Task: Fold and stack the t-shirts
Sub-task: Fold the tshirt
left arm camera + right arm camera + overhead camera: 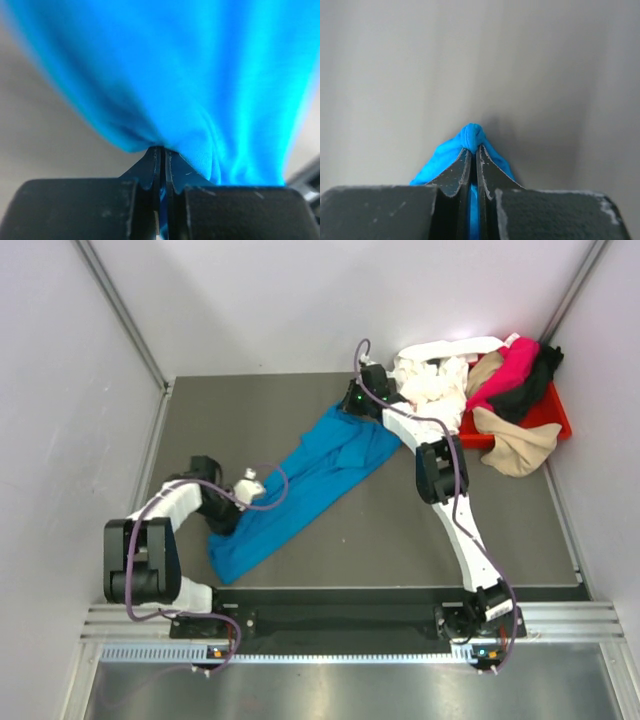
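- The bright blue t-shirt point(300, 485) lies rumpled in a long diagonal across the dark table point(400, 530), running from beside the left arm up toward the far middle
- The left gripper point(161, 150) has its jaws pinched tight on a fold of blue cloth along the shirt's left edge
- The right gripper point(474, 146) is clamped just as tight on a small nub of blue fabric at the shirt's far end
- This looks like the spreading step: both grips are taken, but the shirt is not yet flat or folded
- Next, I'd judge, the arms must lift and draw apart together, pulling the cloth taut without either pinch slipping
- The white shirt point(430, 375), magenta shirt point(510, 365), black shirt point(530, 385) and tan shirt point(515, 445) wait heaped at the far right, in and around the red tray point(553, 418)
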Robot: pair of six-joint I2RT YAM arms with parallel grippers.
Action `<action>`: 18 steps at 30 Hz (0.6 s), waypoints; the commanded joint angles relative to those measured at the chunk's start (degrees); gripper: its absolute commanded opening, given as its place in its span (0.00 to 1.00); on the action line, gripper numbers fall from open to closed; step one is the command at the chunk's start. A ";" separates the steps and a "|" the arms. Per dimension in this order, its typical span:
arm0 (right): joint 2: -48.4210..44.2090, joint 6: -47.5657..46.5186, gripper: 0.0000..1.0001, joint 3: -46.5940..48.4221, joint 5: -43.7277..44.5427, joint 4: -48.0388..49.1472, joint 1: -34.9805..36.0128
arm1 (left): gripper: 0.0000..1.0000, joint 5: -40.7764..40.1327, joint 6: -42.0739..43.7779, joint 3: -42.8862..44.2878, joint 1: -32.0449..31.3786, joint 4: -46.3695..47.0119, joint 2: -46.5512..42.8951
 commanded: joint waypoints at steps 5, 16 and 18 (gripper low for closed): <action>7.24 7.68 0.00 9.57 1.40 10.84 1.84 | 0.00 10.02 -1.03 -3.36 -16.00 -9.03 -0.05; -11.60 -5.58 0.82 1.05 14.03 -0.91 1.41 | 0.41 2.76 -1.90 -2.57 -12.06 -13.79 -6.46; -16.37 -8.29 0.82 -3.95 18.61 -2.85 1.32 | 0.47 -0.42 -4.44 -0.90 -11.09 -13.44 -6.82</action>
